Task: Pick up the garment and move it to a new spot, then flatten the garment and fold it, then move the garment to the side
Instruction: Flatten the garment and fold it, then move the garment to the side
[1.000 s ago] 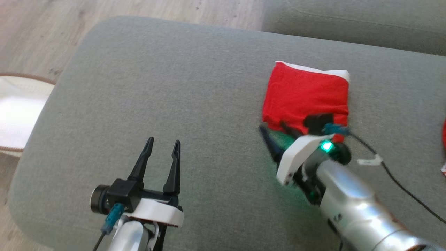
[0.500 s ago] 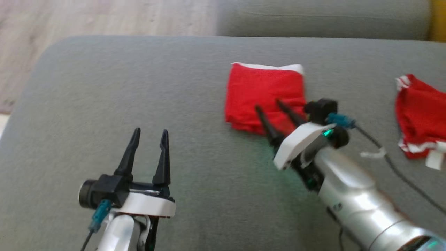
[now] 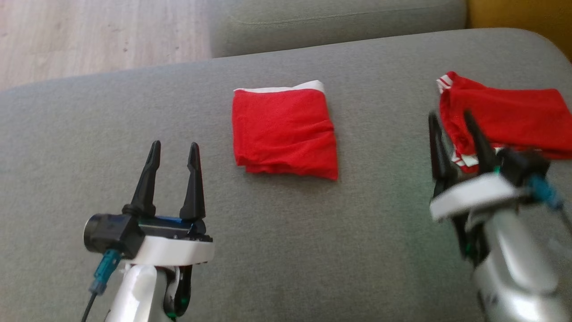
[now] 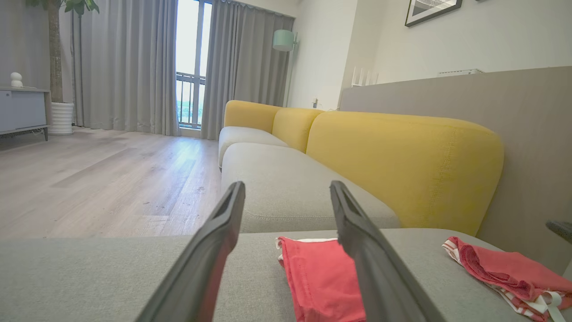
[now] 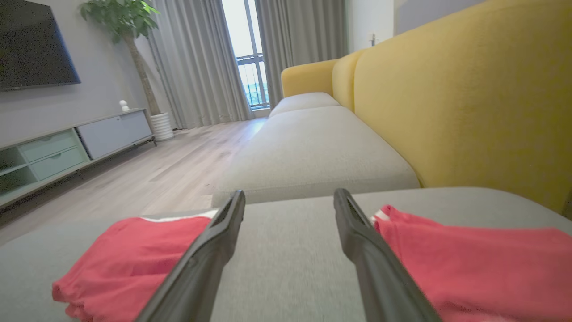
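Currently the folded garment (image 3: 284, 132) lies flat at the centre of the sofa cushion (image 3: 134, 112). The right gripper (image 3: 449, 115), wide and empty, points at the crumpled garment (image 3: 505, 120) at 3 o'clock, presumably for pickup; the left gripper (image 3: 174, 145) hovers wide at 8 o'clock

Item: my right gripper (image 3: 449, 115), blurred in head view. Item: loose red garment (image 3: 514, 116), running off the right edge, near hem behind my right finger (image 3: 479, 138). Item: folded red garment (image 4: 313, 277), partly behind my left finger (image 4: 362, 250), cut at bottom
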Robot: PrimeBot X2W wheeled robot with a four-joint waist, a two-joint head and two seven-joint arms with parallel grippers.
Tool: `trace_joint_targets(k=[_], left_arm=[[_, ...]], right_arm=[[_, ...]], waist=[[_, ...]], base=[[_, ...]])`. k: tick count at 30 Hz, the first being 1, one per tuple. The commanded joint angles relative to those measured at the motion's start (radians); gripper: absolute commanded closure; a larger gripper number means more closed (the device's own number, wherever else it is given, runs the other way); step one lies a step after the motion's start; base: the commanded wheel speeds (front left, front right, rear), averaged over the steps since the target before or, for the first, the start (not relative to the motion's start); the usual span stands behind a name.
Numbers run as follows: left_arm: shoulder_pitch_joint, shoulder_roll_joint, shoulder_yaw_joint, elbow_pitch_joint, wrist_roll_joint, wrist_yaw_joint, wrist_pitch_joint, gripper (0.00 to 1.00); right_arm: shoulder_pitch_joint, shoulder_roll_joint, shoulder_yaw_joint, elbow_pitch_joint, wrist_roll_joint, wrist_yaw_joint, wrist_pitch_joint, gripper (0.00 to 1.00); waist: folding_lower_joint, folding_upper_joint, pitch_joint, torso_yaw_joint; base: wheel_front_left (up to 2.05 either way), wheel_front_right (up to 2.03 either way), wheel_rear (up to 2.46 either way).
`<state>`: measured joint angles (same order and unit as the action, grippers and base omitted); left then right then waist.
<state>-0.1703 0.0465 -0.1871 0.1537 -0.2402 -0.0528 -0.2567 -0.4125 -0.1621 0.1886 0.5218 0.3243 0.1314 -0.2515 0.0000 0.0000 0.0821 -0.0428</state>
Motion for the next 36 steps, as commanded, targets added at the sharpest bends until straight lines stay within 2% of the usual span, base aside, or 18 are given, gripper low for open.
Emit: trace_joint_targets(k=[1, 5, 10, 16, 22, 28, 36], left_arm=[[-0.035, 0.004, 0.042, -0.040, -0.008, -0.001, -0.005, 0.00], [-0.024, 0.004, 0.045, -0.041, -0.016, -0.006, -0.005, 0.00], [-0.010, 0.004, 0.044, -0.032, -0.016, -0.011, -0.005, 0.00], [-0.025, 0.004, 0.029, -0.032, -0.018, -0.015, -0.005, 0.00], [-0.052, 0.004, 0.007, -0.033, -0.013, -0.017, -0.005, 0.00], [-0.083, 0.004, -0.037, -0.022, -0.020, -0.015, -0.005, 0.00], [-0.095, 0.004, -0.083, -0.007, -0.048, 0.004, -0.005, 0.00]], right_arm=[[0.031, 0.036, -0.010, -0.067, -0.041, -0.001, -0.010, 0.00], [0.140, 0.089, -0.092, -0.155, -0.125, -0.001, -0.010, 0.00], [0.200, 0.110, -0.124, -0.202, -0.164, -0.001, -0.010, 0.00], [0.192, 0.112, -0.132, -0.227, -0.152, -0.001, 0.012, 0.00], [0.122, 0.112, -0.146, -0.226, -0.144, -0.001, 0.055, 0.00], [0.018, 0.112, -0.129, -0.138, -0.092, -0.001, 0.150, 0.00], [-0.122, 0.112, -0.070, 0.089, -0.014, -0.001, 0.252, 0.00]], waist=[[0.0000, 0.0000, -0.003, -0.017], [0.0000, 0.0000, -0.005, -0.027], [0.0000, 0.0000, -0.003, -0.028], [0.0000, 0.0000, 0.017, -0.003], [0.0000, 0.0000, 0.060, 0.051], [0.0000, 0.0000, 0.107, 0.124], [0.0000, 0.0000, 0.147, 0.207]], base=[[0.00, 0.00, 0.00], [0.00, 0.00, 0.00], [0.00, 0.00, 0.00], [0.00, 0.00, 0.00], [0.00, 0.00, 0.00], [0.00, 0.00, 0.00], [0.00, 0.00, 0.00]])
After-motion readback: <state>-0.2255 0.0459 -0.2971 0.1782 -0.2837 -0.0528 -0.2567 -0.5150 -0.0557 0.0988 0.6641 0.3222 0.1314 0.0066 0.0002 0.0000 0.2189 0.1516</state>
